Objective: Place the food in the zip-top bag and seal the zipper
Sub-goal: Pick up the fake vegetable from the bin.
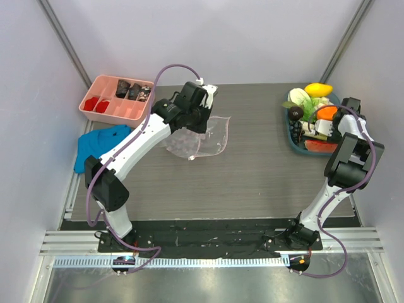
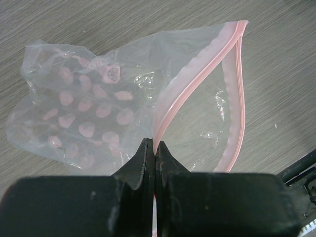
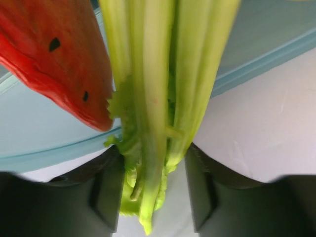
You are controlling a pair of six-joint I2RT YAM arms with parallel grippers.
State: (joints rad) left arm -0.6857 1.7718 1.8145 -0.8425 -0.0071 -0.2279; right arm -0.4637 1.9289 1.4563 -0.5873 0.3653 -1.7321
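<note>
My left gripper [image 1: 197, 106] [image 2: 154, 146] is shut on the pale pink zipper [image 2: 197, 66] of the zip-top bag [image 1: 203, 140] [image 2: 89, 111]. The clear bag with pink dots hangs open over the table. At the blue tray [image 1: 291, 142], my right gripper [image 1: 314, 129] [image 3: 154, 153] has both fingers pressed against the green bunch of celery [image 3: 158, 74]. A red watermelon slice [image 3: 54, 64] lies to the celery's left. More food lies in the tray: a yellow fruit [image 1: 317, 89], cabbage [image 1: 300, 98], an orange [image 1: 327, 112] and dark grapes [image 1: 295, 113].
A pink compartment tray [image 1: 117, 98] with red and dark pieces stands at the back left. A blue cloth [image 1: 98, 145] lies in front of it, at the table's left edge. The tray's blue rim [image 3: 266, 54] runs behind the celery.
</note>
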